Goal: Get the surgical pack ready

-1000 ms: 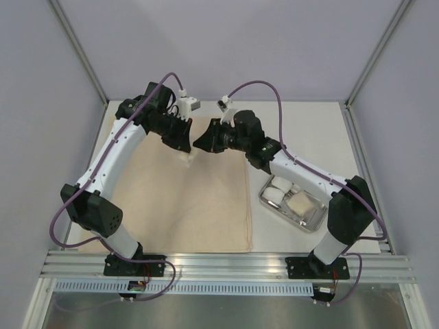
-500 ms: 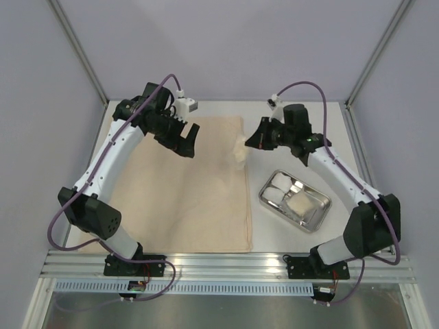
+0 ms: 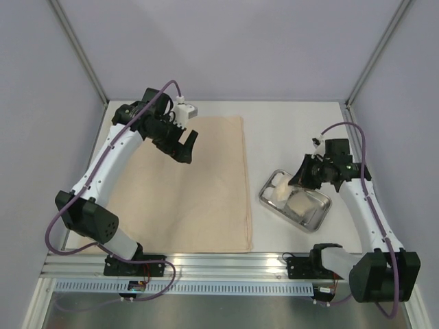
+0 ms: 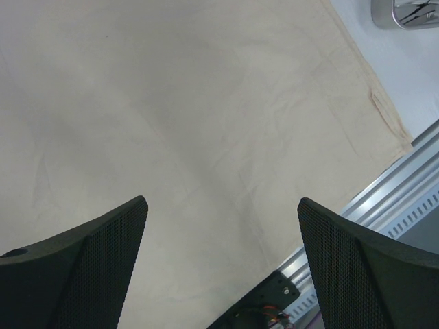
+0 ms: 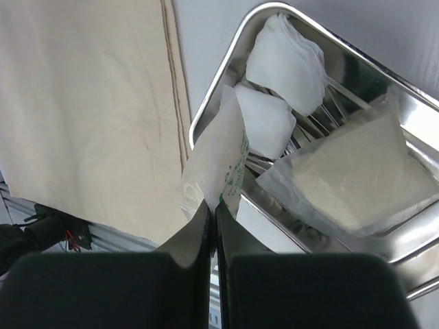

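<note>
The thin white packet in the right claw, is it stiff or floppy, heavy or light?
Probably light: the right claw holds the white packet by one end only. It seems fairly stiff, since it stands away from the pinch with little sag. Being thin and flat, it might slip or twist over the steel tray.

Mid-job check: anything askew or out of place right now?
The steel tray sits skewed to the edge of the cloth sheet, with gauze squares heaped over the instruments. The right gripper pinches a white packet at the tray's rim.
</note>
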Robot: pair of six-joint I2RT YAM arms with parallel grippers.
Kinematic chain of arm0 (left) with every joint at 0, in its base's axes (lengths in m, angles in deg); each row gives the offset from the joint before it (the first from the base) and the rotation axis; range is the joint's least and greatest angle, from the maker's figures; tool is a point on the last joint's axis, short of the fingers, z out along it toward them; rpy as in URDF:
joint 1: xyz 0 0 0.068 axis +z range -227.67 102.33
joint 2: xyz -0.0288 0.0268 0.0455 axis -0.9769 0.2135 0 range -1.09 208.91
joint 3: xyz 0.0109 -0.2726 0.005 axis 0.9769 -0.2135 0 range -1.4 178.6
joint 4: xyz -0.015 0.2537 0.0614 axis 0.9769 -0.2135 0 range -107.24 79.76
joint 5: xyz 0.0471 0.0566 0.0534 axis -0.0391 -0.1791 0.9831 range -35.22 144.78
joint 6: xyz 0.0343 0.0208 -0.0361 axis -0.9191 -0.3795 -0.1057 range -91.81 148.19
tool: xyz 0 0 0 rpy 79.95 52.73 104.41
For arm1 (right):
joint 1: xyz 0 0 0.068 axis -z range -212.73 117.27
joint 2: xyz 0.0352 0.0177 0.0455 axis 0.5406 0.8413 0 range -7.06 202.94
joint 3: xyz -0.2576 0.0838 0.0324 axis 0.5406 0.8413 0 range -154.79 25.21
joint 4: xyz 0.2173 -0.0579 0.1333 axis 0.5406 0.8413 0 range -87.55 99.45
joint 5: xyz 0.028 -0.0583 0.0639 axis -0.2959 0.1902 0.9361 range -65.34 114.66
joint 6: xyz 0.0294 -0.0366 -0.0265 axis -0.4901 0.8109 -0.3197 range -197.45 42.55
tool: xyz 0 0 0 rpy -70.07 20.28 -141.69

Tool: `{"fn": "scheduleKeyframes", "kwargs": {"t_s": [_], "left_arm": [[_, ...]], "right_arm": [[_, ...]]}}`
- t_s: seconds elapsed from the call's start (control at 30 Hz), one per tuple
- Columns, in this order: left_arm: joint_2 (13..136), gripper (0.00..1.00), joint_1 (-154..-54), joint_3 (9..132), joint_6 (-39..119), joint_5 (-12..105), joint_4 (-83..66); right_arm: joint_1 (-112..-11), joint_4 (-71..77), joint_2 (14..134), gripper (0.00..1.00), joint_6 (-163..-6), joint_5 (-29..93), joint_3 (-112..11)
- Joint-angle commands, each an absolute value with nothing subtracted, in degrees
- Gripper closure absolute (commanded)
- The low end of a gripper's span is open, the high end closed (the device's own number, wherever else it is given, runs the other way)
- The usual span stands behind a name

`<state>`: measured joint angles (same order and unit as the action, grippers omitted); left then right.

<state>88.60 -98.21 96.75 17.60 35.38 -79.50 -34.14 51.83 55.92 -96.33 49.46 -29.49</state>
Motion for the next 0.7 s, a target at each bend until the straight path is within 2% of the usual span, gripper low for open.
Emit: {"fn": "scheduleKeyframes", "kwargs": {"t_s": [0.0, 0.27, 0.47, 0.67], "left_arm": [[86.10, 0.00, -98.06, 95.46, 15.79, 34.39, -78.54], [85.49, 0.00, -98.06, 93.25, 15.70, 34.56, -78.53], [85.40, 0.00, -98.06, 94.13, 15.79, 34.82, -78.97], [86.01, 0.00, -98.06, 94.22, 15.71, 34.56, -78.89]], "right_arm": [[-33.87, 52.29, 57.01, 0.99, -94.95, 48.82, -27.88], [-33.87, 37.78, 59.21, 0.99, -91.96, 53.22, -25.06], [-30.71, 43.74, 62.20, 0.99, -90.28, 51.65, -26.56], [-25.79, 53.67, 57.46, 0.99, -89.42, 48.06, -31.47]]}}
